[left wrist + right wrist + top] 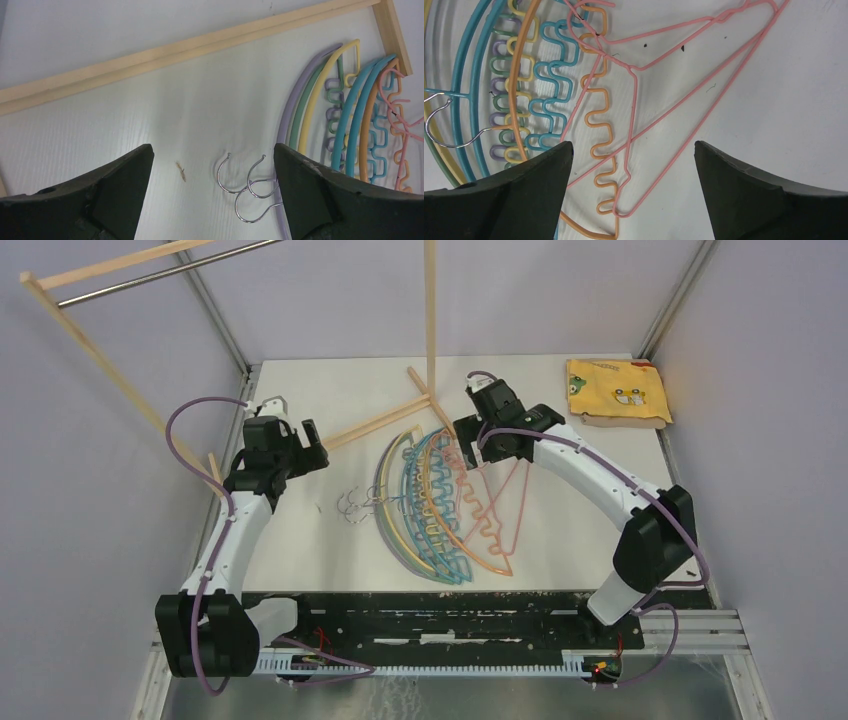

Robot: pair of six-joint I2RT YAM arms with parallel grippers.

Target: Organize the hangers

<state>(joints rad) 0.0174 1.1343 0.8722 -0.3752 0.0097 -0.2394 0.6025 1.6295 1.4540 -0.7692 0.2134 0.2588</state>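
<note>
Several pastel hangers point(440, 505) lie stacked flat in the middle of the table, with their metal hooks point(355, 505) to the left. In the left wrist view the purple, green, yellow, teal, blue, orange and pink hangers point(320, 100) curve at the right. Their hooks point(245, 185) lie between the open jaws. My left gripper point(320, 447) hovers left of the pile, open and empty point(210, 146). My right gripper point(468, 435) is open and empty point(633, 143). It is above the pink hanger point(664, 100) and the orange wavy bar point(599, 130).
The wooden rack's base bar point(375, 423) and upright post point(431, 310) stand just behind the pile, and the bar also shows in the left wrist view point(190, 47). A metal rod point(160, 275) runs at the top left. A folded yellow cloth point(615, 390) lies at the back right.
</note>
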